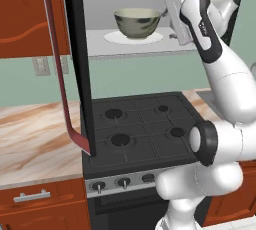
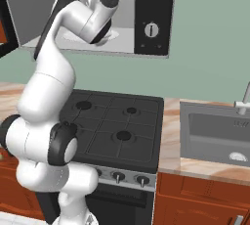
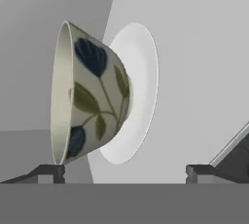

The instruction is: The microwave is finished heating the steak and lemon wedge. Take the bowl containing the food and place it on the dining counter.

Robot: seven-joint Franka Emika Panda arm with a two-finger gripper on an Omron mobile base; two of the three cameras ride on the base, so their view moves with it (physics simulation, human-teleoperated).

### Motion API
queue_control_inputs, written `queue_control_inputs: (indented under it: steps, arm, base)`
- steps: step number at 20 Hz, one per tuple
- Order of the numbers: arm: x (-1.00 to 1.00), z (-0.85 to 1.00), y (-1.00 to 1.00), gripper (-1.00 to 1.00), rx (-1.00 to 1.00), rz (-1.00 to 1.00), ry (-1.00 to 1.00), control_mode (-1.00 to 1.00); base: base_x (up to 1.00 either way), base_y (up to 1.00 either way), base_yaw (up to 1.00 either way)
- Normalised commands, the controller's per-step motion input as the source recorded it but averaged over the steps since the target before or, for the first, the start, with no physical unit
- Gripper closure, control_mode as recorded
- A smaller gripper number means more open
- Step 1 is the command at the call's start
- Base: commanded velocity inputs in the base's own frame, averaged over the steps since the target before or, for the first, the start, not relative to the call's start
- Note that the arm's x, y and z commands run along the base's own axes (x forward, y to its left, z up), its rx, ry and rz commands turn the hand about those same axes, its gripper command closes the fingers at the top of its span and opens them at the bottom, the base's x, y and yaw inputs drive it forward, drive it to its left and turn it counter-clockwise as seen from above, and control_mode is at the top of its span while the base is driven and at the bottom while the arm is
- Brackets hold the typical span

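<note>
Microwave (image 1: 135, 44) door (image 1: 77, 64) swung wide, cavity mouth open, bare floor around bowl (image 1: 137, 23) on turntable (image 1: 150, 38)

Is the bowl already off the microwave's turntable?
No, the bowl sits on the white turntable inside the open microwave.

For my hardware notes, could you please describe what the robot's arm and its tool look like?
The arm has glossy white, rounded segments with black bands at the joints and a round grey-capped wrist joint. No cables show. The tool ends in two small, dark, blocky fingertips.
</note>
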Motion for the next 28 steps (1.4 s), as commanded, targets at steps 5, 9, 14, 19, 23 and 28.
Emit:
queue_control_inputs:
  steps: [5,9,14,19,23,28]
  arm:
    - [0.62,0.00,0.00,-1.00,0.00,-0.03,0.05,-1.00]
    - [0.59,0.00,0.00,-1.00,0.00,-0.01,0.04,-1.00]
    - [0.51,0.00,0.01,-1.00,0.00,0.00,0.01,-1.00]
    - [0.43,0.00,0.03,-1.00,0.00,0.00,0.01,-1.00]
    - [0.45,0.00,0.11,-1.00,0.00,0.00,0.01,-1.00]
    - [0.37,-0.02,0.13,-1.00,0.00,0.00,0.03,-1.00]
  base:
    - [0.00,0.00,0.00]
    - [0.00,0.00,0.00]
    - [0.00,0.00,0.00]
    - [0.00,0.00,0.00]
    - [0.00,0.00,0.00]
    - [0.00,0.00,0.00]
